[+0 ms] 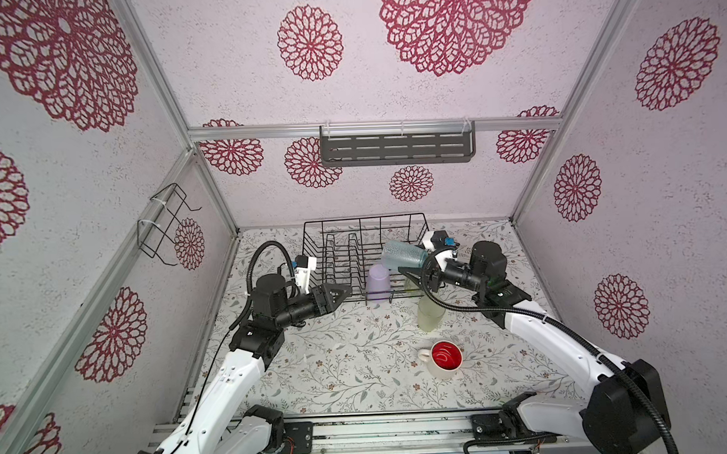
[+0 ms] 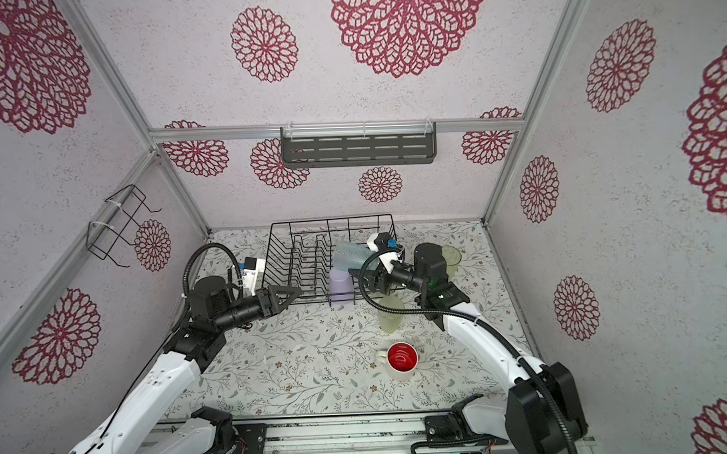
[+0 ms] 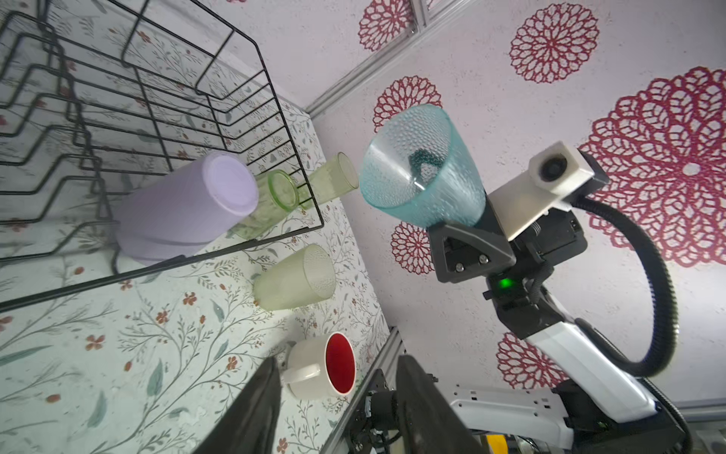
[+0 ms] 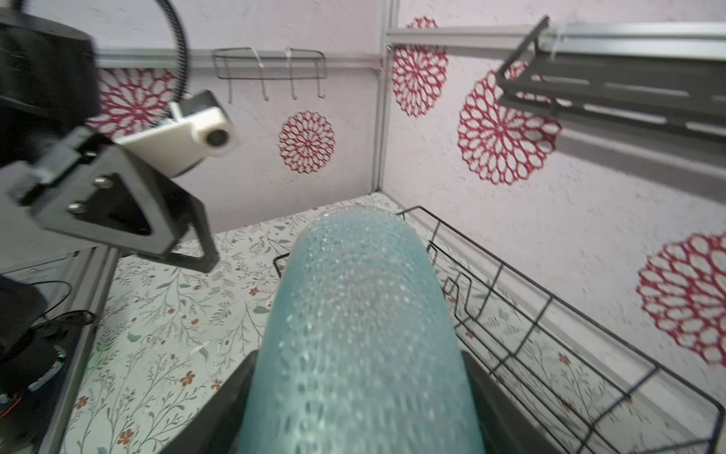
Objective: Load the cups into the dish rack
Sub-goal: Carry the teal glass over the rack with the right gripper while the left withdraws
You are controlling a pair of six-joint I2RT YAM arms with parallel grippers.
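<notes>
Gripping light-blue cup (image 4: 353, 295), right hand (image 4: 359, 393) by dish rack (image 1: 333, 237), near lilac tumbler (image 1: 377, 283); left hand (image 1: 341, 292) open, empty.

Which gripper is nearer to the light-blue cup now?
Right. The right gripper grips the light-blue cup by the dish rack; the left gripper, open, is apart near its front edge.

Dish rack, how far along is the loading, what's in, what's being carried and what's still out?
Done: the lilac tumbler and one clear-green glass are in the dish rack. In hand: the right gripper holds the light-blue cup raised near the rack; the left gripper is open and empty. Left on the table: the frosted tumbler, the cream mug and the other green glass.
</notes>
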